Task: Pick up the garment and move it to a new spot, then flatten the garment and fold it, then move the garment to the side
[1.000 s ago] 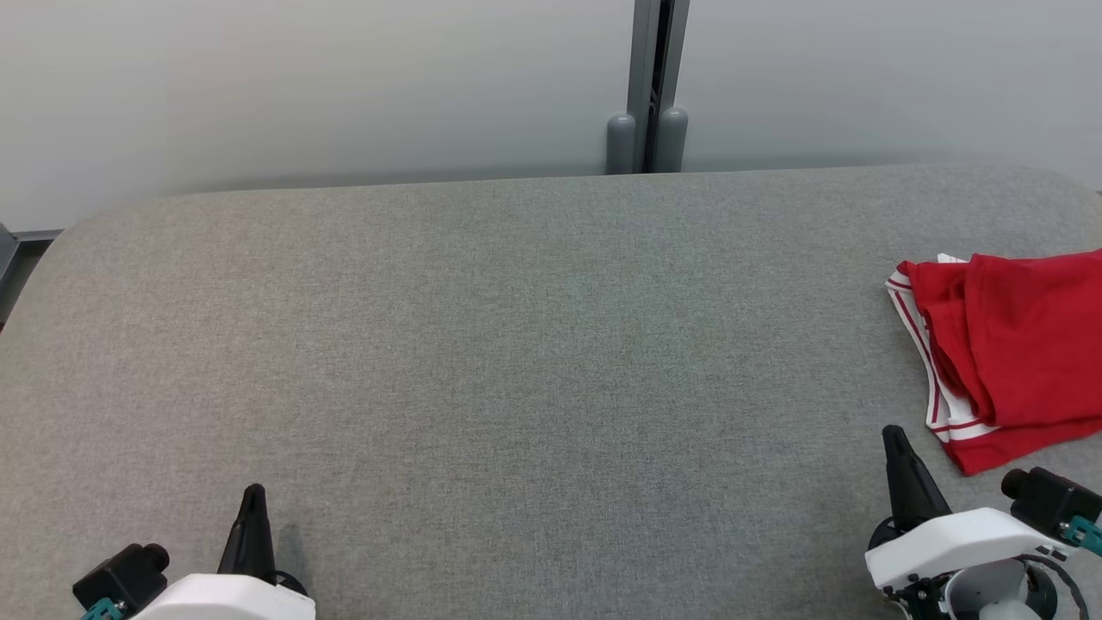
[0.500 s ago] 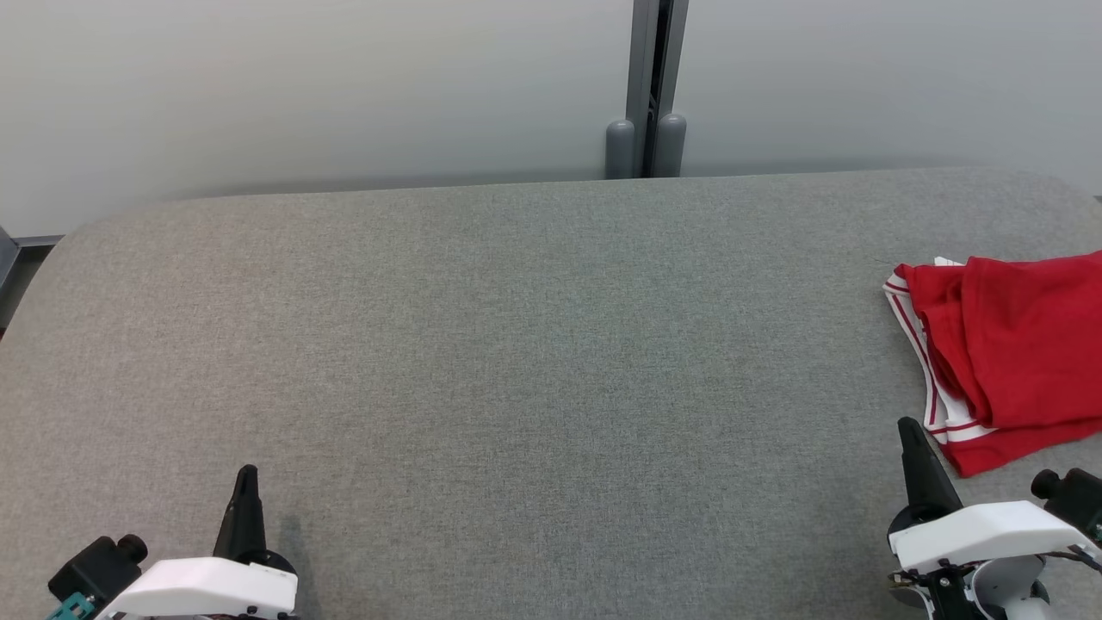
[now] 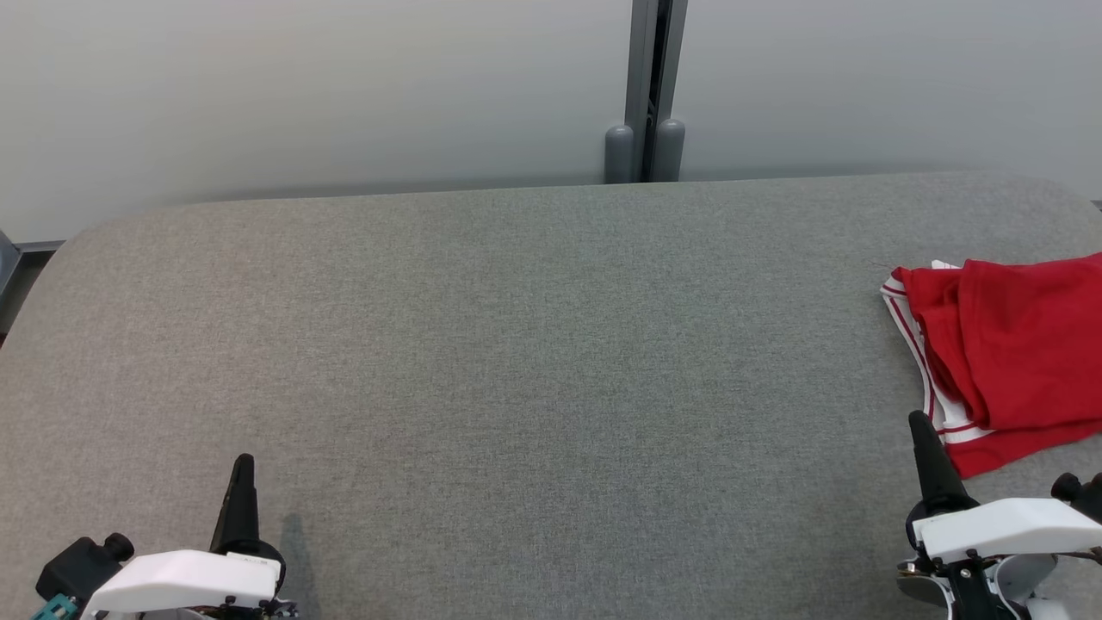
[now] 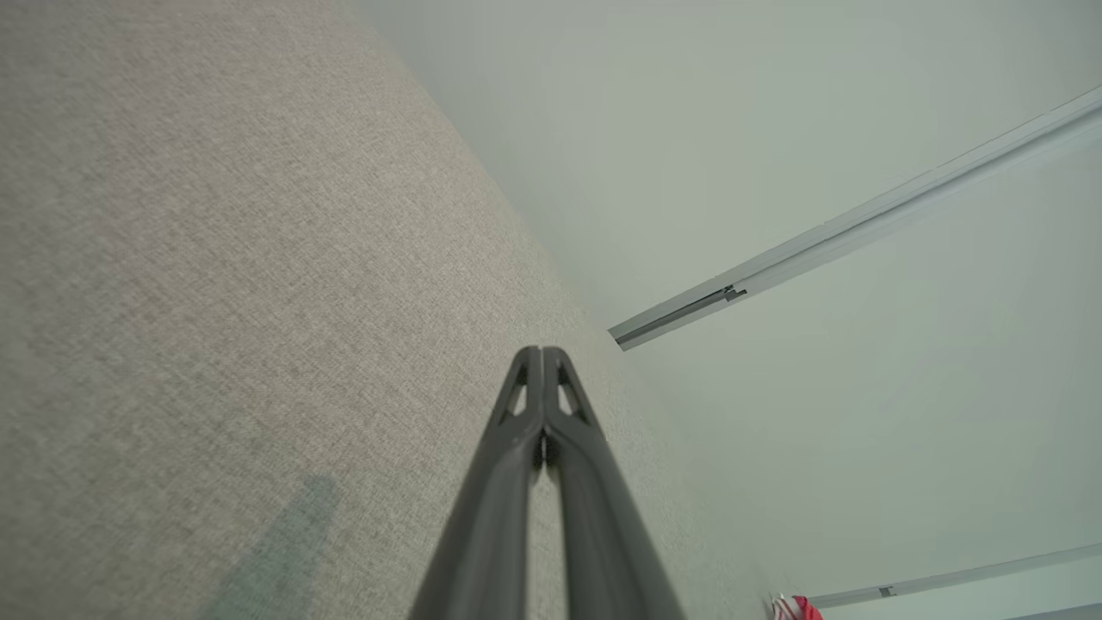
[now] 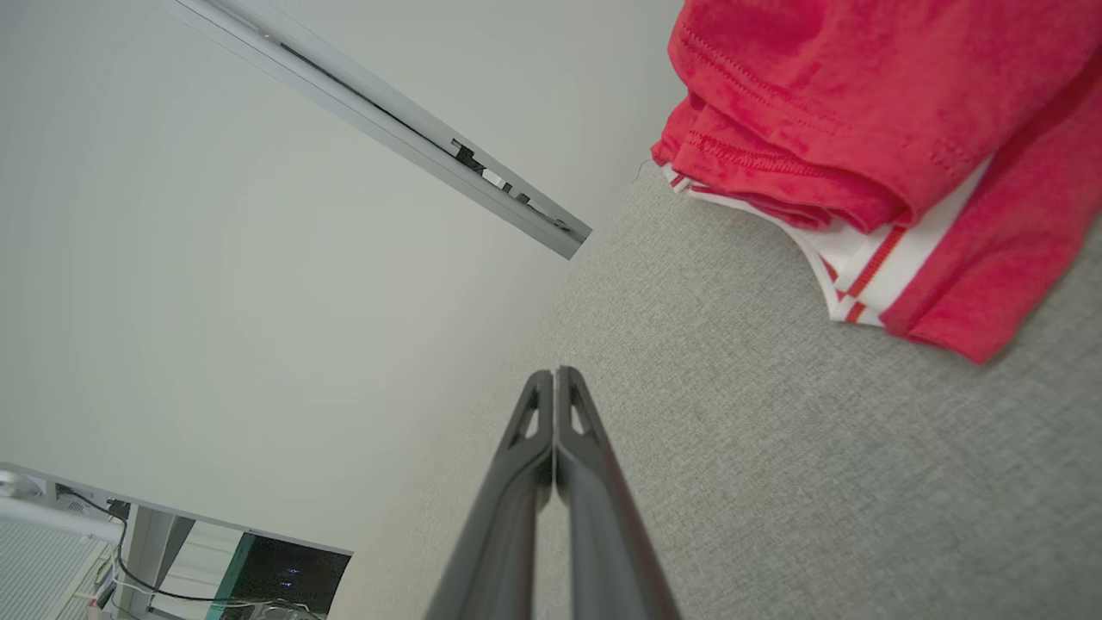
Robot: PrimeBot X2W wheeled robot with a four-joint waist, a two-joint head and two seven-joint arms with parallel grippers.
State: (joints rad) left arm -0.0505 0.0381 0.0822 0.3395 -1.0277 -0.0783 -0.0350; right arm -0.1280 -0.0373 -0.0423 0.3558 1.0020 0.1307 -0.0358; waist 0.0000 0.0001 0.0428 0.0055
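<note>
**Head view:** A broad table (image 3: 516, 344) covered in grey woven cloth, its far corners rounded, stood against a pale matte wall (image 3: 301, 86) that was split by a grey metal post (image 3: 647, 86). A soft red jersey garment (image 3: 1024, 344) with white, red-striped trim lay folded in loose layers at the table's right edge, partly cut off by the frame. The left end effector (image 3: 244, 465) sat at lower left, well apart from the garment. Its dark tapered fingers were pressed together and held nothing. The right end effector (image 3: 919, 424) sat at lower right, likewise closed and empty. Its tip was near the trimmed hem without touching it.

**Left wrist view:** The left end effector (image 4: 542, 353), its slim fingers pierced by triangular cut-outs, met at the tips over the coarse-weave table (image 4: 215, 258), where a soft shadow fell. A sliver of the garment (image 4: 796, 608) showed far off at the bottom right.

**Right wrist view:** The right end effector (image 5: 555, 375) was shut tip to tip above the table (image 5: 775, 448). Ahead, the garment (image 5: 861, 86) showed stitched hems, stacked folds and a white band with two red stripes.
</note>
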